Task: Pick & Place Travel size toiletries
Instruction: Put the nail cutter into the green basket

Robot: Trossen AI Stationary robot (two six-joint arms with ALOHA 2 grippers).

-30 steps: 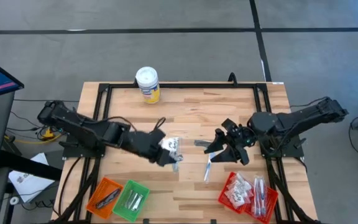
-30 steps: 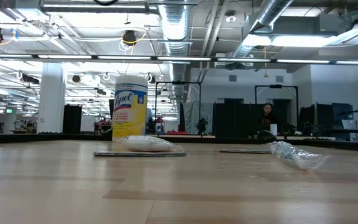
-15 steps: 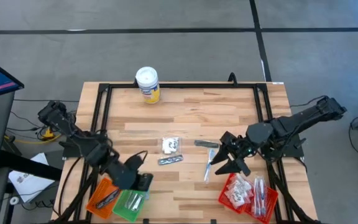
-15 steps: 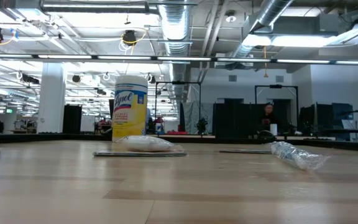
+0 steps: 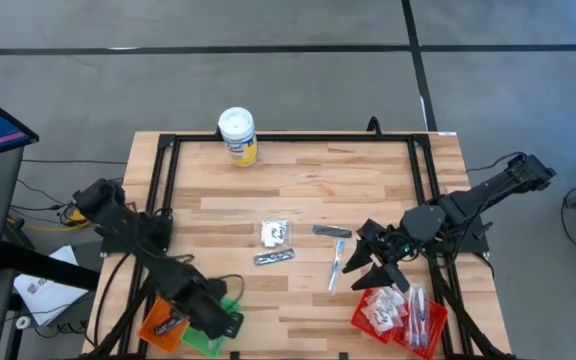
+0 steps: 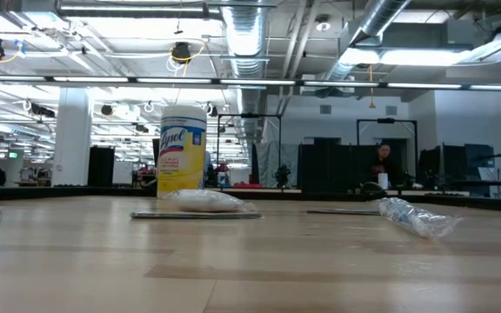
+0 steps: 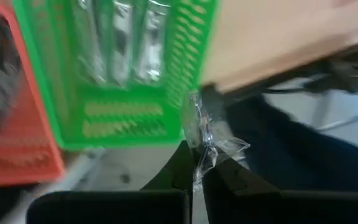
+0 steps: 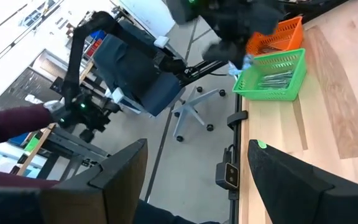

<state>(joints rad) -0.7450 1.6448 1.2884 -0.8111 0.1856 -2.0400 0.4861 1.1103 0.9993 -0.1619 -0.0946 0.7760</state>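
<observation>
The left pincer (image 5: 220, 318) reaches low and forward, clamped on a clear wrapper (image 7: 205, 138). The right pincer (image 5: 373, 268) hangs spread wide, holding nothing.

A wooden table (image 5: 298, 180) is seen carrying a yellow canister (image 5: 238, 136) near its far edge. A white sachet (image 5: 275, 233), three slim wrapped sticks (image 5: 275, 257) (image 5: 331, 231) (image 5: 336, 264) lie mid-table. An orange basket (image 5: 158, 322), green basket (image 5: 230, 303) and red baskets (image 5: 400, 315) are set along the near edge.
</observation>
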